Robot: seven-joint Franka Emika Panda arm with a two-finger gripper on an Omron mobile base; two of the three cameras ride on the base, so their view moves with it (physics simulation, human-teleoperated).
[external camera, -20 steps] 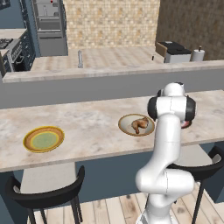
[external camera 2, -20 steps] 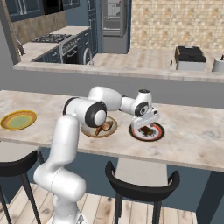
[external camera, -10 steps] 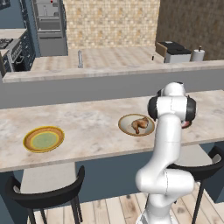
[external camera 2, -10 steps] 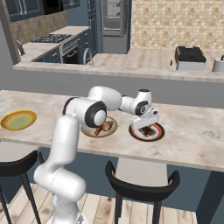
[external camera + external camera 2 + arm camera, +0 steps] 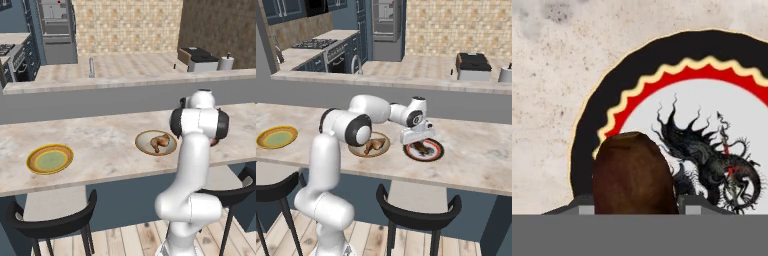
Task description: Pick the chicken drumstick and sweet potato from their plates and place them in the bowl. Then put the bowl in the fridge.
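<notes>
One sweet potato between jaws.

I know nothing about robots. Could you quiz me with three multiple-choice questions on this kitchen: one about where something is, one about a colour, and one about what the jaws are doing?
1. Where is the chicken drumstick? A on the floor; B in the bowl; C in a sink.
2. What colour is the rim of the plate under the sweet potato? A blue; B pink; C black.
3. The jaws are: A closed on the sweet potato; B wide open, empty; C gripping a spoon.
Answers: B, it lies in the beige bowl; C, the hand view shows a black rim; A, the potato sits between them.
</notes>
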